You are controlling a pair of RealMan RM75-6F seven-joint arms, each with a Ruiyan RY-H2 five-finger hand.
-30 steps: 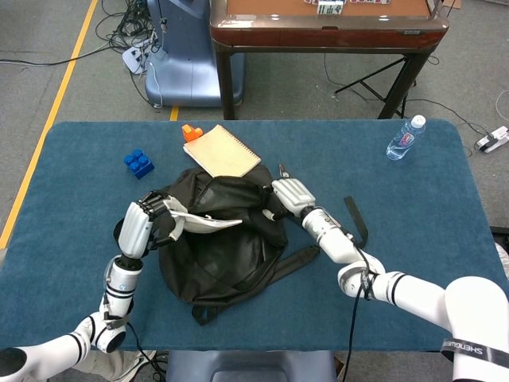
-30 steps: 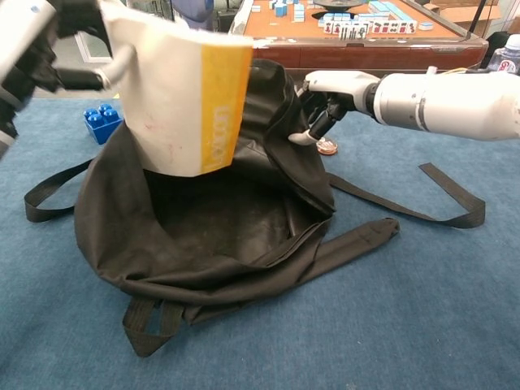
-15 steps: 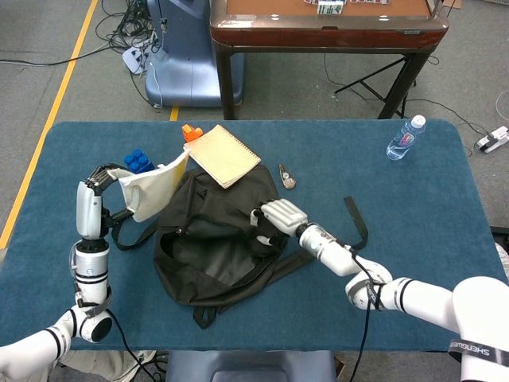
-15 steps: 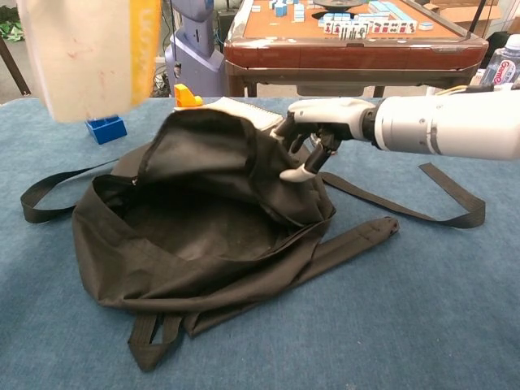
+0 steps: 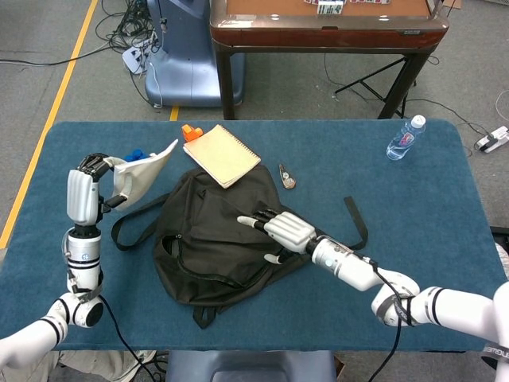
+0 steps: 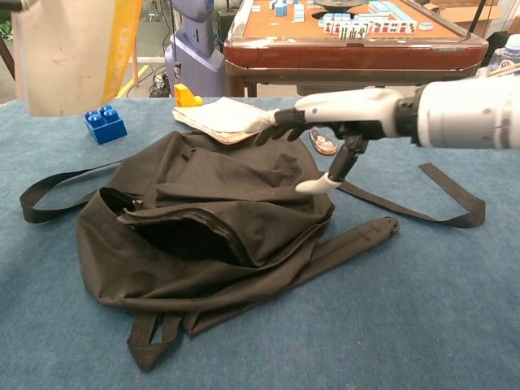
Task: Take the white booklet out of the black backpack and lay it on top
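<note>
the fingers (image 5: 94,165) of the left hand (image 5: 82,193) hold the white booklet (image 5: 145,174) in the air, left of the black backpack (image 5: 215,235). the right hand (image 5: 285,231) has wide fingers over the backpack on the blue surface (image 5: 413,207).

No text, label or number is clear enough to read.

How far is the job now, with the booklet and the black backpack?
Done: the white booklet with the yellow stripe is out of the black fabric backpack, which lies slumped on the blue table. In hand: the left hand holds the booklet up, off to the backpack's side. The right hand is open over the backpack. Left: laying the booklet on top.
</note>
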